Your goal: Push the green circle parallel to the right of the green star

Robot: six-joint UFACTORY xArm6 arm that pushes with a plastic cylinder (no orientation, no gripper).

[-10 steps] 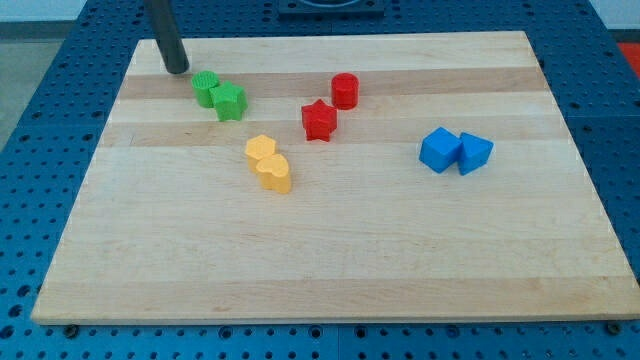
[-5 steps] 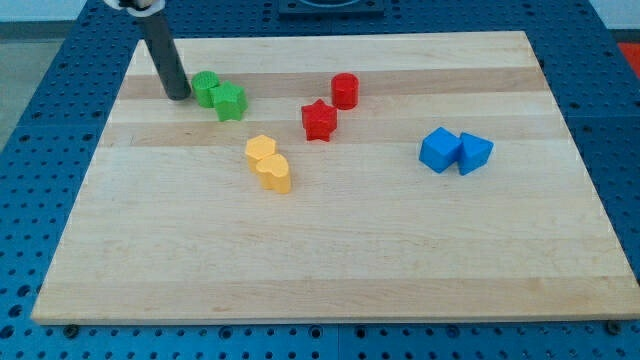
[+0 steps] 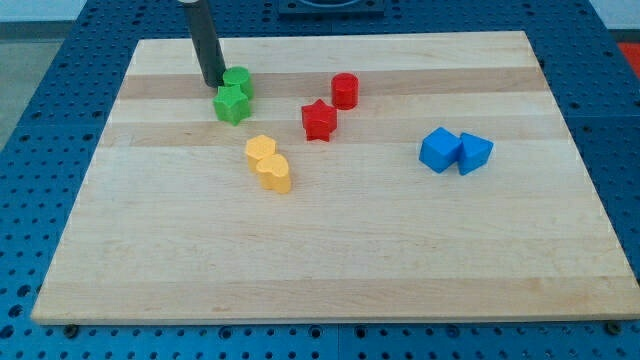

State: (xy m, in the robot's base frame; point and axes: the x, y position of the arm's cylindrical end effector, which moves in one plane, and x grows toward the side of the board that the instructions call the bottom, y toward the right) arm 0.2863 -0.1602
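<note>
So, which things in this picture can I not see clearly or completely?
Camera view only:
- The rod above my tip is cut off by the view's top edge.
- Whether my tip touches the green circle is unclear; no gap shows between them.
- The green circle's lower part is hidden by the green star.

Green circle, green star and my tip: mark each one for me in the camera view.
green circle (image 3: 238,81), camera view, on its top face.
green star (image 3: 231,103), camera view, centre of its top face.
my tip (image 3: 213,82), camera view, the rod's very end, against the circle's left side.
</note>
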